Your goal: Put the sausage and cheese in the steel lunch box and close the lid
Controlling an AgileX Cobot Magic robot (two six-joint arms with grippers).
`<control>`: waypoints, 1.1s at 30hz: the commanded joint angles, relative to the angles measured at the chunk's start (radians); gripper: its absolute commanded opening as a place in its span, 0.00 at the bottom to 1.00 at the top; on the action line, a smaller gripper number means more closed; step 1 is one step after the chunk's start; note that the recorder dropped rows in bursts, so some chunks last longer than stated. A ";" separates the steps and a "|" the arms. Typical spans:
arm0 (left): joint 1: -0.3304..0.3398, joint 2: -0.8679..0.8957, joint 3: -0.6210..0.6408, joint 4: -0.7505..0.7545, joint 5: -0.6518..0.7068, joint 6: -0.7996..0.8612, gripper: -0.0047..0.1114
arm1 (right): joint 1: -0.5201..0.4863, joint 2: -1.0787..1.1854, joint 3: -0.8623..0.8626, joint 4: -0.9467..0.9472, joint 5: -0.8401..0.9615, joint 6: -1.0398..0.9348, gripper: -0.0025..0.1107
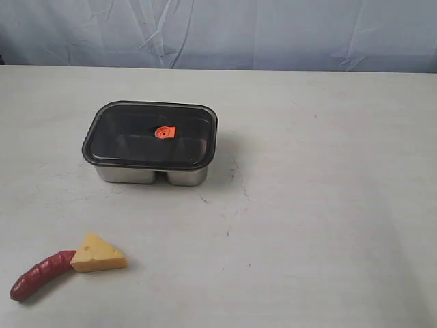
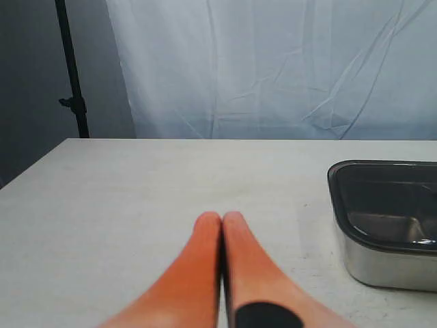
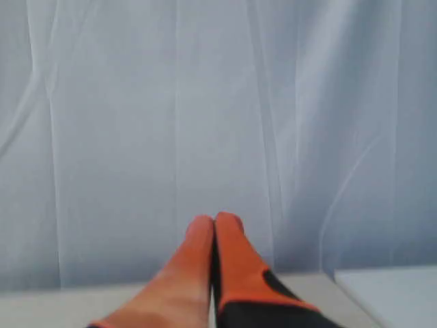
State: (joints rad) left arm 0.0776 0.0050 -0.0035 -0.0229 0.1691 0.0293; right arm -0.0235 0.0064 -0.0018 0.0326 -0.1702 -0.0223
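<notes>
A broad, flat, off-white table (image 1: 328, 205) with faint scuffs fills most of the exterior view. Behind its far edge hangs a wrinkled pale blue-white cloth backdrop (image 1: 273, 34). In the left wrist view a thin black stand pole (image 2: 70, 68) rises beside that cloth.

The shiny rectangular stainless-steel lunch box (image 1: 147, 175) with rounded corners stands on the table, left of centre and toward the far side. Its front wall shows two compartments side by side. The flat, dark smoky translucent plastic lid (image 1: 136, 133) sits on top of it and covers the whole opening.

The left gripper (image 2: 222, 222) has long orange fingers pressed together with no gap and nothing between them. It hangs above bare tabletop, with a corner of the box showing off to one side. The right gripper (image 3: 214, 224), also orange with a black patch, has its fingers together and empty too, pointing at the backdrop. Neither gripper shows in the exterior view.

The curved, glossy dark-red sausage (image 1: 37, 277) lies on the table near the front left corner, well apart from the box. Its upper end touches the small yellow wedge of cheese (image 1: 97, 254) with holes, which lies just to its right.

A small orange valve (image 1: 164, 132) marks the lid's centre.
</notes>
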 commanded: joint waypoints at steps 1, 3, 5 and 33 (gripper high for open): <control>0.000 -0.005 0.003 0.002 -0.013 0.000 0.04 | -0.004 -0.006 0.002 0.159 -0.221 0.196 0.01; 0.000 -0.005 0.003 0.002 -0.013 0.000 0.04 | -0.004 -0.006 0.002 0.185 -0.193 0.436 0.01; 0.000 -0.005 0.003 0.002 -0.013 0.000 0.04 | -0.004 -0.006 0.002 0.151 -0.100 0.713 0.01; 0.000 -0.005 0.003 0.002 -0.013 0.000 0.04 | 0.146 1.341 -0.967 -1.152 0.053 1.371 0.01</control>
State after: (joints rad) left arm 0.0776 0.0050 -0.0035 -0.0209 0.1691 0.0293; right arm 0.0857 1.2059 -0.9580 -1.1036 -0.0585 1.3312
